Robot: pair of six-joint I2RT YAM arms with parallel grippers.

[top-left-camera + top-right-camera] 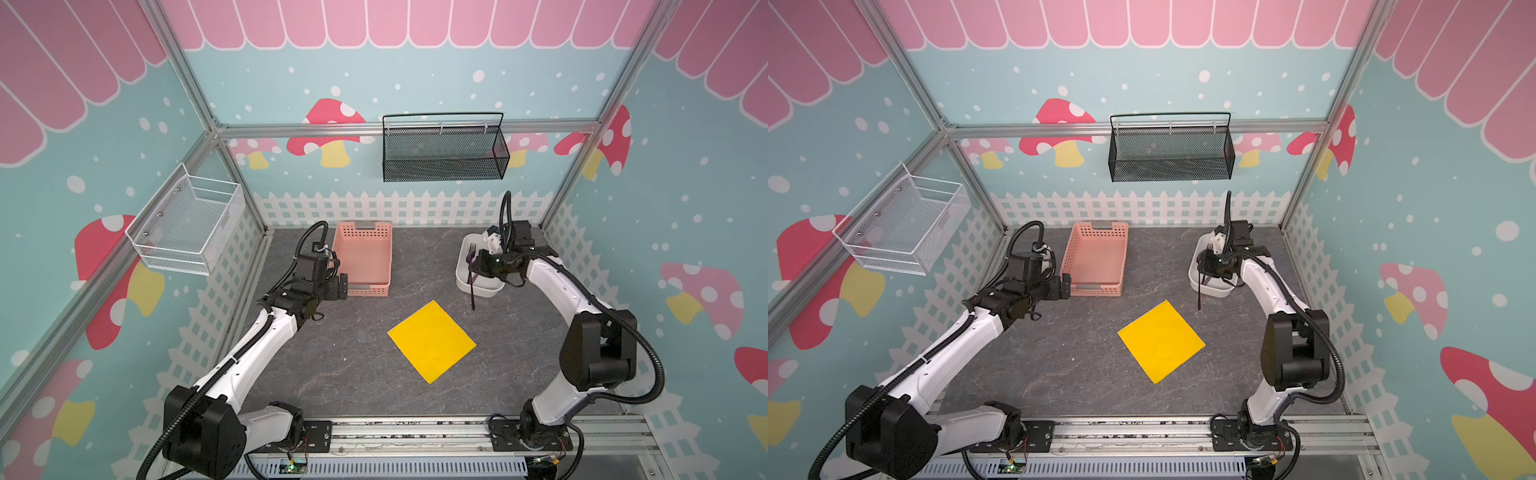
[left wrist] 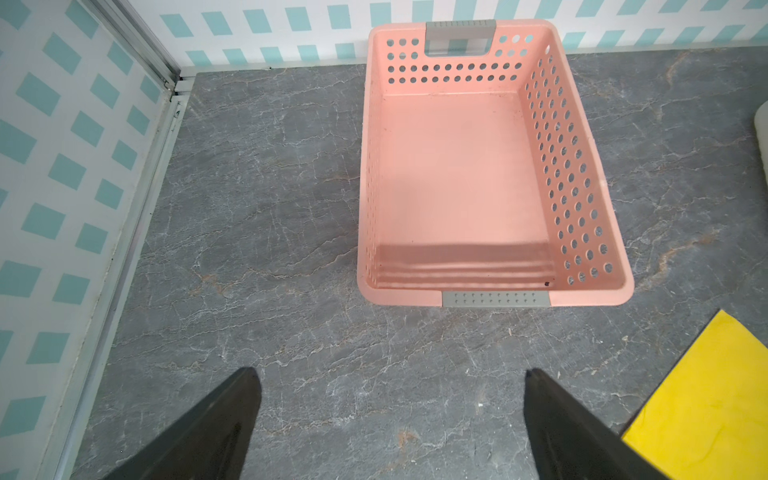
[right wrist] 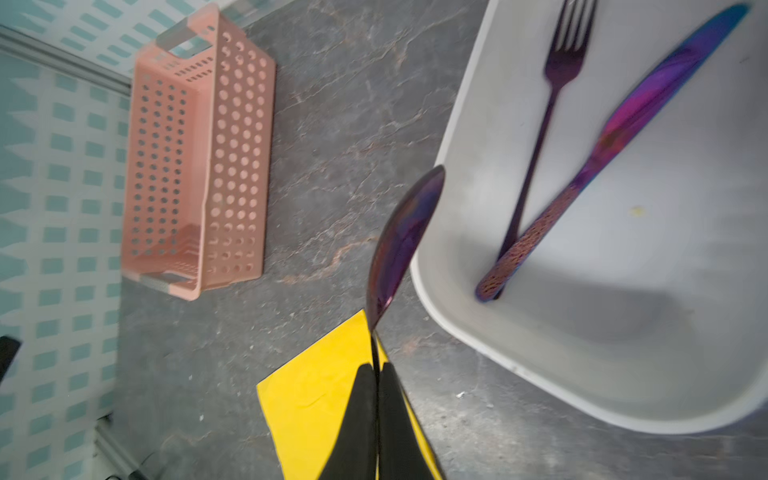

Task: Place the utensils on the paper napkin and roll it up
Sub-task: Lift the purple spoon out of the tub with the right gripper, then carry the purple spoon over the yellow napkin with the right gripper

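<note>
The yellow paper napkin (image 1: 431, 340) (image 1: 1160, 340) lies flat near the middle of the grey tabletop, turned like a diamond. My right gripper (image 1: 478, 269) (image 3: 377, 368) is shut on the purple spoon (image 3: 405, 237) at its thin neck. It holds the spoon above the near left rim of the white tray (image 1: 478, 289), and the handle (image 1: 473, 297) points toward the napkin. The fork (image 3: 536, 158) and the knife (image 3: 615, 137) lie crossed inside the tray. My left gripper (image 1: 343, 284) (image 2: 390, 382) stands open and empty beside the pink basket, over bare table.
An empty pink perforated basket (image 1: 388, 257) (image 2: 582, 174) stands at the back, left of centre. On the back wall hangs a black mesh basket (image 1: 444, 149). A white wire basket (image 1: 187, 226) hangs on the left wall. White fence walls close in the table.
</note>
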